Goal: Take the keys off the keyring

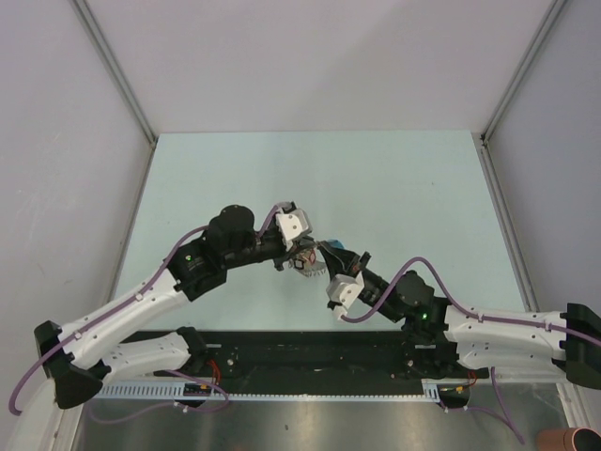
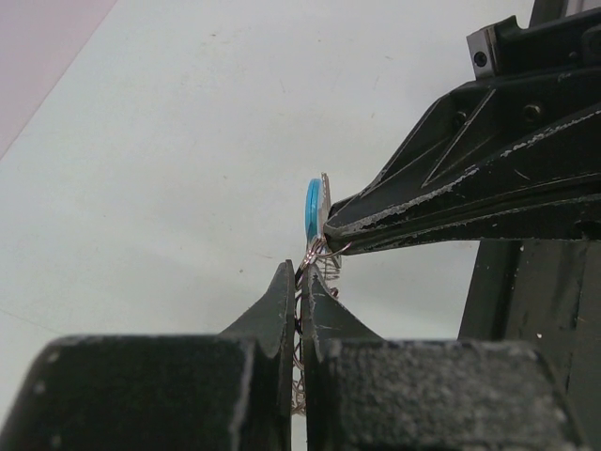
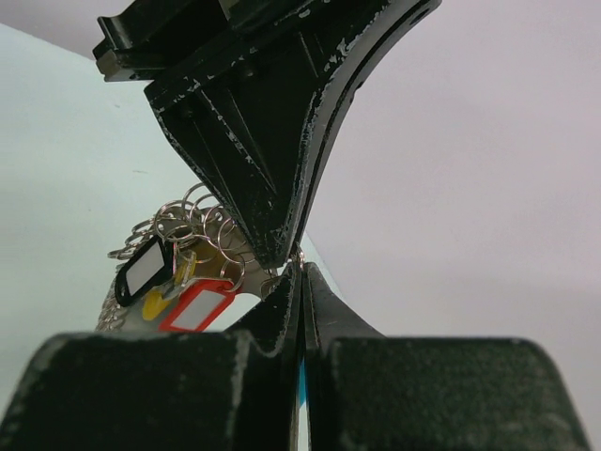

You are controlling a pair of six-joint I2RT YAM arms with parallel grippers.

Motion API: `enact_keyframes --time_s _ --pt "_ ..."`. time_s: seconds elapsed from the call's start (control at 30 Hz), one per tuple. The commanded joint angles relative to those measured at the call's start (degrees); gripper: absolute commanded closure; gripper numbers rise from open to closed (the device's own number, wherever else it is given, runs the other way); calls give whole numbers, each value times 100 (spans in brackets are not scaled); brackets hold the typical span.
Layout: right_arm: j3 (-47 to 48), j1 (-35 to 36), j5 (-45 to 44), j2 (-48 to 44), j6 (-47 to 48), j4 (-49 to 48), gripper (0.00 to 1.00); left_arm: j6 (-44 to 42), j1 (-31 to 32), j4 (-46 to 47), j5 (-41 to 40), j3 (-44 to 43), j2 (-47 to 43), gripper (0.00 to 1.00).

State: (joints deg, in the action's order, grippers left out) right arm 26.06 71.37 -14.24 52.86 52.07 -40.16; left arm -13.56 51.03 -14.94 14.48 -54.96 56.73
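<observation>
Left gripper [image 2: 300,279]: jaws pinched tight on the silvery chain of the keyring [image 2: 317,256]. Right gripper [image 3: 300,274]: jaws pinched tight on the keyring's light-blue band [image 2: 313,207]. Top view: the two meet above the table [image 1: 235,169] centre, left from 9 o'clock, right from 4 o'clock. Right wrist view: dark key [image 3: 143,271] and red-headed key [image 3: 197,306] hang on the keyring at 9 o'clock of the fingertips.

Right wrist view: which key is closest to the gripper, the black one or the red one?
The red key: red rim, white label, right beside the right gripper. The black key sits farther left.
</observation>
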Motion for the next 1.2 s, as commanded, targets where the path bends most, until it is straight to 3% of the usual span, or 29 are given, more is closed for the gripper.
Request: enact_keyframes --time_s 0.0,0.37,0.43,0.47,0.57,0.63,0.87,1.17 --pt "373 43 510 -92 -303 -387 100 29 30 -53 397 -217 57 99" --pt "593 8 616 102 -628 -37 100 -384 30 -316 609 -234 242 99" --pt "706 8 449 49 -1064 130 100 -463 30 -360 338 -287 286 89" --pt "777 17 327 -56 -1277 514 100 -446 30 -404 206 -313 295 74" --pt "883 -1 256 -188 -1875 974 100 -463 13 -510 108 -358 190 48" --pt "883 -1 194 -285 -2165 1115 100 -454 13 -484 -67 -331 119 41" --pt "874 -44 -228 -390 -3087 1467 100 -314 -14 -1203 -585 -498 -170 29" --pt "1287 -466 -211 -566 -5118 2653 100 38 -14 -1442 -1439 -314 -821 26"
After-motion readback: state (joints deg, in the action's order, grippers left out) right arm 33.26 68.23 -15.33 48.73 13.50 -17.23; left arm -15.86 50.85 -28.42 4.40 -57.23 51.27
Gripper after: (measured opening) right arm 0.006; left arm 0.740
